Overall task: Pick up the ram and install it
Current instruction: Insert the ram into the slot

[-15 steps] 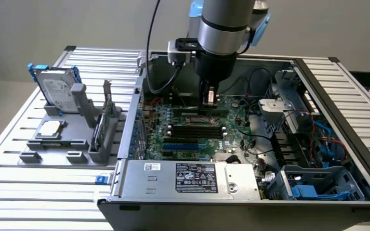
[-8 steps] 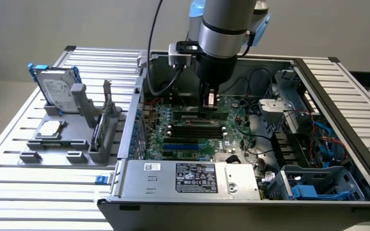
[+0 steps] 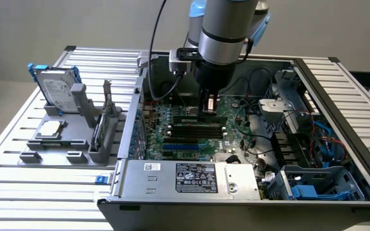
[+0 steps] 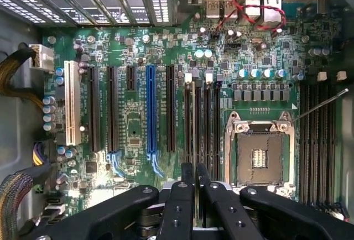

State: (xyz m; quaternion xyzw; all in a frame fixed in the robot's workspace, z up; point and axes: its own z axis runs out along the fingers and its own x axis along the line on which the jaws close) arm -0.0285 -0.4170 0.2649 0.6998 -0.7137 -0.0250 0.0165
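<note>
My pincer was pinched on the long thin dark-green ram stick, held edge-on directly below it, just over the black plastic memory slots. Any slight skew against a slot, I judged, could jam or bend the stick when it was pressed.

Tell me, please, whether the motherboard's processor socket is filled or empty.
Empty: in the wrist view the processor socket shows its bare dark bed inside the metal frame, with no chip seated in it.
</note>
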